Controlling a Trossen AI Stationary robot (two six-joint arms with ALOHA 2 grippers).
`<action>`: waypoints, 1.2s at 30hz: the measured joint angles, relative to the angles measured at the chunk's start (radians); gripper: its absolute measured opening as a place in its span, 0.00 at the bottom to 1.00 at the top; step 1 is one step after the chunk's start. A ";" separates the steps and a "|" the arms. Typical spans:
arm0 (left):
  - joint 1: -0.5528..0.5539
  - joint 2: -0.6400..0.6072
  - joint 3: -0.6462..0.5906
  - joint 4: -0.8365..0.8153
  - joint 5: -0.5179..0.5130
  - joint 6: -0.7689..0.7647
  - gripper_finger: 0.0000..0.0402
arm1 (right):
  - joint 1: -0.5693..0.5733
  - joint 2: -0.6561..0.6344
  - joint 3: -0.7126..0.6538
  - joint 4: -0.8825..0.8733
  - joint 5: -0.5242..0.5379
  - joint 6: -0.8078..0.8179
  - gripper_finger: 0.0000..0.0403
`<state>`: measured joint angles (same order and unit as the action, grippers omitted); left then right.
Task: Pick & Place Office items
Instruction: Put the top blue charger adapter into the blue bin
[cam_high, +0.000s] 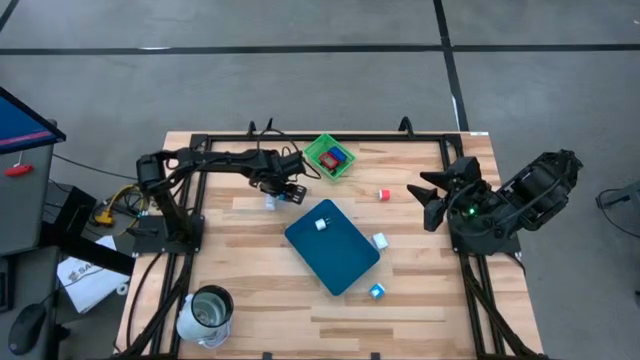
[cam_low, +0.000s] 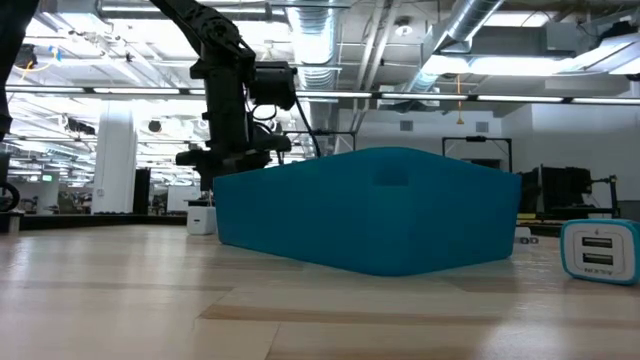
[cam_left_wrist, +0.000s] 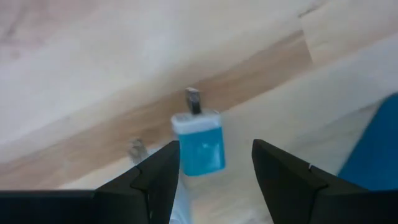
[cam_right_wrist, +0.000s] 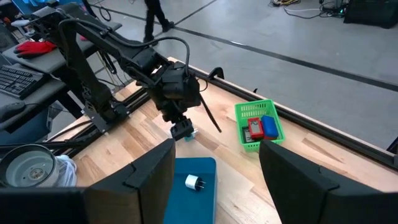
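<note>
L gripper hung part-open over white-blue charger, 10 o'clock of teal board; should've centred, then closed. R gripper waited wide.

Two white-blue blocks, one board

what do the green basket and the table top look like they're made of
Green basket: seems moulded plastic, its bright uniform colour and fine mesh walls suggesting that. Table top: looks like pale wood, with visible plank seams and grain, matte or lightly sealed.

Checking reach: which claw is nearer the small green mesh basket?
Left. The left claw hovers just beside the small green mesh basket; the right claw waits farther away.
</note>
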<state>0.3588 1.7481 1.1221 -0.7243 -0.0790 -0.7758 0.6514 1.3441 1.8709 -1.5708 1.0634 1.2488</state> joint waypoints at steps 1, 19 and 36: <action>0.005 0.000 0.000 0.002 0.000 0.010 0.49 | 0.000 0.000 0.000 0.000 0.000 0.000 0.56; 0.001 0.080 0.000 0.001 0.006 0.037 0.49 | 0.001 0.000 0.000 0.000 0.005 0.001 0.56; 0.012 0.073 0.020 0.127 0.101 0.141 0.31 | 0.001 0.000 0.001 0.000 0.007 0.004 0.56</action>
<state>0.3709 1.8211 1.1419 -0.5971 0.0225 -0.6347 0.6521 1.3437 1.8717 -1.5708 1.0703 1.2526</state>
